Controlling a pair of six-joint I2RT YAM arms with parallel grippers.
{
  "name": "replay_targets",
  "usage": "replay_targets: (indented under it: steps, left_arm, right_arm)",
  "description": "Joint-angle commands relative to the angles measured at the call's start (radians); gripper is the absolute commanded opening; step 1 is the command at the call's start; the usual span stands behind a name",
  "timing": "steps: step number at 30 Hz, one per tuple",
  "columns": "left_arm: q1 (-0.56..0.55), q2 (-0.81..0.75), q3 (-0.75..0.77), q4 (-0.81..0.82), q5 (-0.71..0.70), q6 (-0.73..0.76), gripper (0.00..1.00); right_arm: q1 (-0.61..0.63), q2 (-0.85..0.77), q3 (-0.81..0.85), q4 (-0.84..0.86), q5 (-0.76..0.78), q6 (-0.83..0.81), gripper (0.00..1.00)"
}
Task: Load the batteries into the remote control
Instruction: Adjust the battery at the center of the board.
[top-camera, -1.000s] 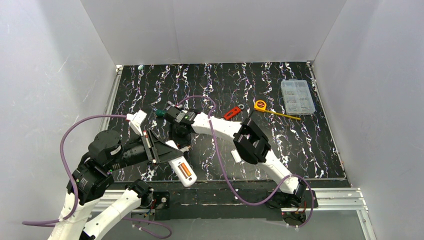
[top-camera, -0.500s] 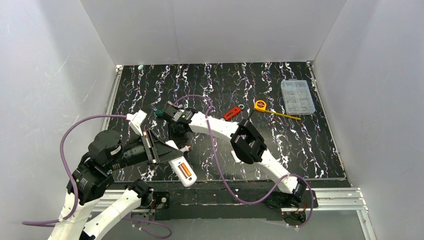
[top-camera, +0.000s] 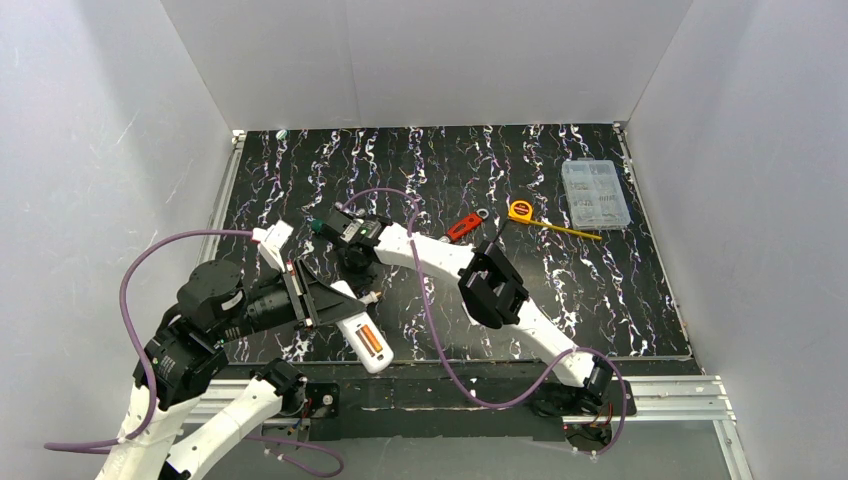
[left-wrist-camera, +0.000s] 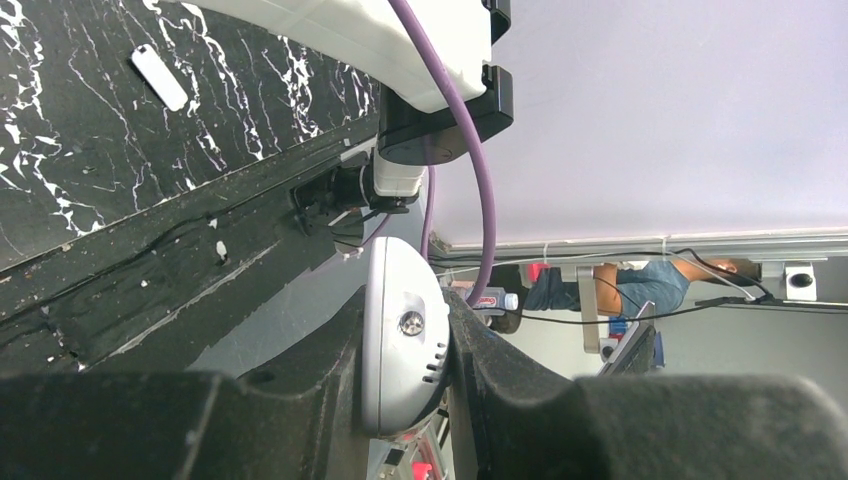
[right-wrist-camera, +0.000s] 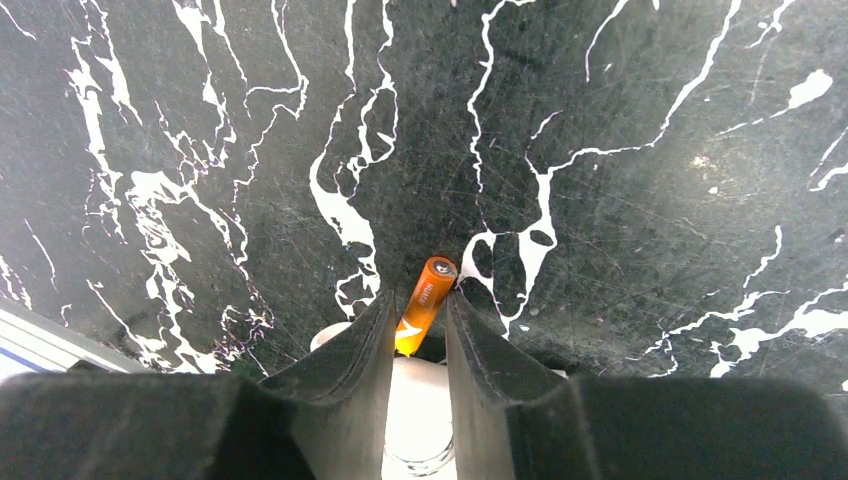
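My left gripper (top-camera: 336, 299) is shut on the white remote control (top-camera: 356, 330) and holds it over the table's near edge, back side up. One orange battery (top-camera: 372, 342) lies in its recess. In the left wrist view the remote control (left-wrist-camera: 400, 350) is pinched between the fingers of the left gripper (left-wrist-camera: 405, 335). My right gripper (top-camera: 357, 272) points down at the table just beyond the remote. Another orange battery (right-wrist-camera: 426, 291) lies slanted between its fingertips (right-wrist-camera: 378, 322). The right gripper (right-wrist-camera: 420, 305) stands narrowly open, its gap a little wider than the cell.
A tool with a teal tip (top-camera: 318, 226) lies beside the right wrist. A red-handled wrench (top-camera: 463, 226), a yellow tape measure (top-camera: 520, 211) and a clear parts box (top-camera: 595, 193) sit at the back right. A small flat white cover (left-wrist-camera: 159, 77) lies on the marbled table (top-camera: 560, 300).
The right gripper's jaws have narrowed around the battery on the table, and the right arm has shifted slightly left. The left arm and the remote control have not moved.
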Motion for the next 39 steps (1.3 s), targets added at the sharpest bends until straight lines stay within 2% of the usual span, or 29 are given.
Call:
replay_targets:
  steps: [1, 13, 19, 24, 30, 39]
  left_arm:
    - [0.004, -0.011, 0.009, 0.005, 0.011, 0.0, 0.0]
    - [0.004, -0.028, 0.016, -0.03, 0.0, 0.005, 0.0]
    - [0.004, -0.04, 0.018, -0.046, -0.014, 0.006, 0.0]
    - [0.004, -0.037, 0.024, -0.059, -0.014, 0.012, 0.0]
    - [0.004, -0.032, 0.036, -0.076, -0.022, 0.018, 0.0]
    - [0.004, -0.027, 0.04, -0.081, -0.033, 0.026, 0.0]
  right_arm:
    - [0.018, 0.104, 0.04, -0.122, 0.063, -0.056, 0.34]
    - [0.037, 0.144, -0.019, -0.142, 0.162, -0.095, 0.3]
    - [0.039, 0.139, -0.027, -0.121, 0.16, -0.098, 0.17]
    - [0.026, 0.038, -0.124, -0.041, 0.186, -0.075, 0.07]
    - [-0.052, -0.076, -0.247, 0.052, 0.188, -0.039, 0.04]
    - [-0.153, -0.145, -0.323, 0.063, 0.235, -0.101, 0.03]
